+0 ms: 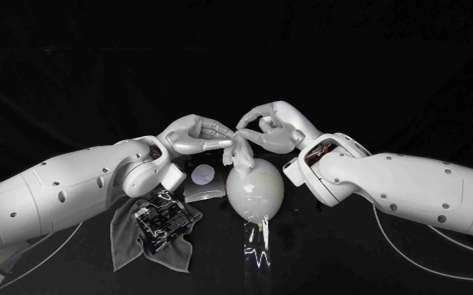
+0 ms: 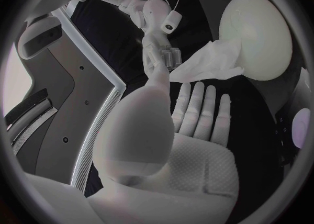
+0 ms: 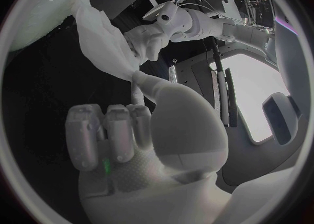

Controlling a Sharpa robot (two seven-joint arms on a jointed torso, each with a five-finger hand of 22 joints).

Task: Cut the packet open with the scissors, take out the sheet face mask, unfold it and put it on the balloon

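The unfolding step is in hand. The right hand (image 1: 264,125) pinches the bunched sheet mask (image 1: 240,150) just above the balloon (image 1: 254,189). The left hand (image 1: 197,134) touches the mask, but I cannot tell if it grips. Next, I think, the hands must spread it sideways, where there is free room over the bench (image 1: 335,261). The packet (image 1: 163,216) lies beside the left arm.

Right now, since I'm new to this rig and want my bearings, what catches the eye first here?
The left hand and right hand meet at mid-table, the right pinching and the left touching the white sheet mask, which hangs against the top of the pale balloon. At the lower left of the head view, a dark packet lies on a grey cloth.
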